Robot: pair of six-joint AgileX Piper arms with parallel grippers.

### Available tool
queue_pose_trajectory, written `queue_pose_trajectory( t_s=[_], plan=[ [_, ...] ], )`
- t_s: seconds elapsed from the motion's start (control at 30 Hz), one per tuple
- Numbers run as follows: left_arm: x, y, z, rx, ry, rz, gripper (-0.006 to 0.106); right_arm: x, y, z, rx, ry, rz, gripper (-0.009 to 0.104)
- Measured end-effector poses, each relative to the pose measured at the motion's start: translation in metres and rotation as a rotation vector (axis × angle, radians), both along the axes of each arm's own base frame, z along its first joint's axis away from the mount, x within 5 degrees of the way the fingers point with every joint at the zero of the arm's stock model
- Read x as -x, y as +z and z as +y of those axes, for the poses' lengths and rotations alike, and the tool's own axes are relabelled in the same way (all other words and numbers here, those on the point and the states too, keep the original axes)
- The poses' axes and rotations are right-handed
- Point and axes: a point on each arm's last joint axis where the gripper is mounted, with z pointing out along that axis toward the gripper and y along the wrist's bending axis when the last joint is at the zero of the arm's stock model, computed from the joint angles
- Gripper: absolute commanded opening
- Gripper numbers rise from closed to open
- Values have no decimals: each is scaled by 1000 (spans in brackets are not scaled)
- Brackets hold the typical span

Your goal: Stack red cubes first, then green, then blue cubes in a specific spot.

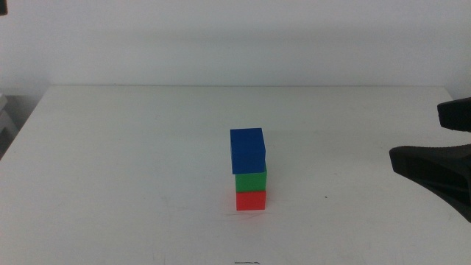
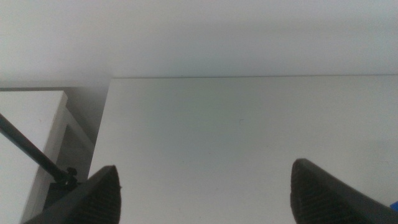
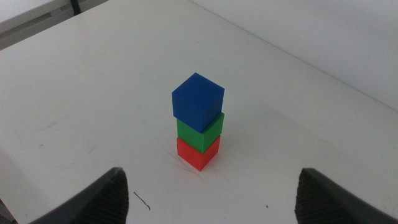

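Middle view: the 3 cubes stand stacked on the white table, the red cube at the bottom, the green cube on it, the blue cube on top and shifted a little toward the picture's left, overhanging the green; the right gripper sits at the right edge, well apart from the stack, jaws spread with nothing between them; the stacking looks finished, so the sound thing now is to draw clear without brushing the tower, since the offset blue cube could tip.

Left wrist view: the left gripper has its jaws wide apart and empty over bare tabletop; only a sliver of blue shows at the frame's corner, and a side stand past the table edge that no other view shows clearly.

Right wrist view: the stack appears corner-on between the open jaws, showing 2 faces of each cube and the blue cube's twist against the green.
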Motion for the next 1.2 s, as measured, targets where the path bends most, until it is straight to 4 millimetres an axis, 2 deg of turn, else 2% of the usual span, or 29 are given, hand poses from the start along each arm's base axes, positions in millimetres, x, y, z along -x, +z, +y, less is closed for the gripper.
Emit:
queue_pose_trajectory(
  t_s=[0.17,0.23,0.4,0.57,0.73,0.93,1.03,1.2],
  plan=[
    [5,-11,0,-1,-1,12,94,0,0,-1,14,-5,-12,79],
    [17,-17,1,-1,-2,-3,94,-2,-1,-3,29,-20,-33,79],
    [69,-45,4,0,-7,-111,94,-8,-11,-10,-23,-80,-119,79],
    [110,-80,7,2,-10,-187,94,1,-40,-30,-58,-182,-183,79],
    [143,-119,9,4,-11,-228,94,28,-77,-65,-66,-390,-241,79],
    [164,-167,10,5,-10,-247,94,52,-126,-84,-49,-580,-262,79],
    [168,-189,10,5,-10,-252,94,58,-141,-87,-47,-621,-274,79],
    [174,-192,11,8,-12,-330,94,62,-152,-88,-50,-628,-284,79]
  ],
)
